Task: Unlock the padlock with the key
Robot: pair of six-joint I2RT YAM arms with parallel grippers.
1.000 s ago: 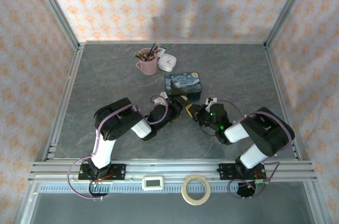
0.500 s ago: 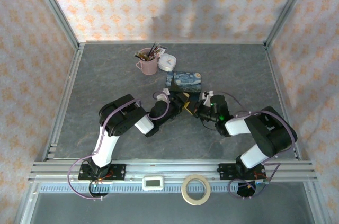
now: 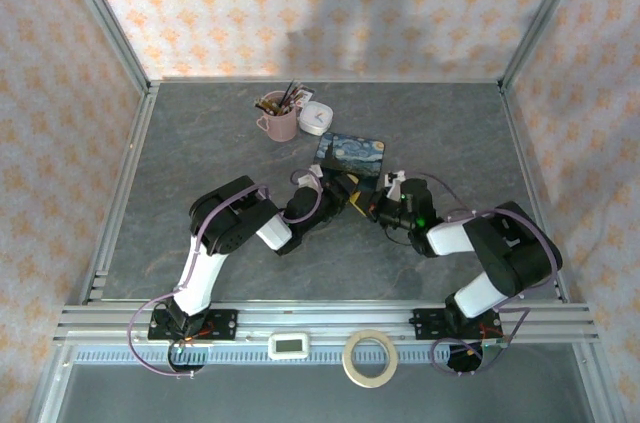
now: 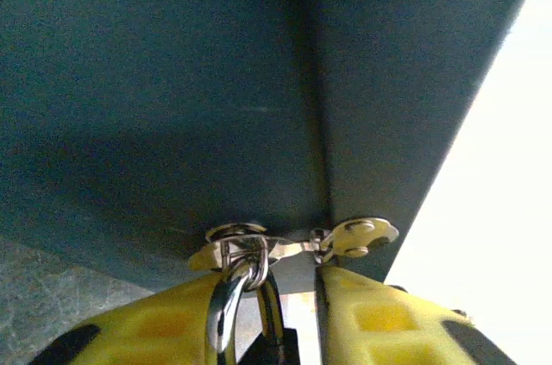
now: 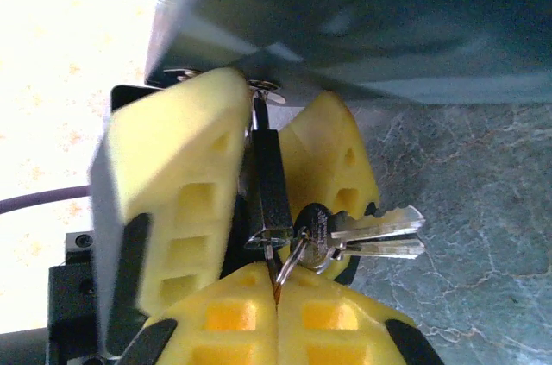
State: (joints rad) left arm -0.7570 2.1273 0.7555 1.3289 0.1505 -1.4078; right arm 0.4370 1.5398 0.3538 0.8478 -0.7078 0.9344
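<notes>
Left tool point(image 4: 289, 317) open around padlock point(image 5: 270, 184), keys point(image 5: 375, 235) attached.

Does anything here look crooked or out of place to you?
The blue tin sits slightly crooked on the table and may be tipped, though I can't be sure. The padlock on its clasp is between the open left jaws and held by a key in the right jaws, keys attached, so the tin is probably being tugged.
</notes>
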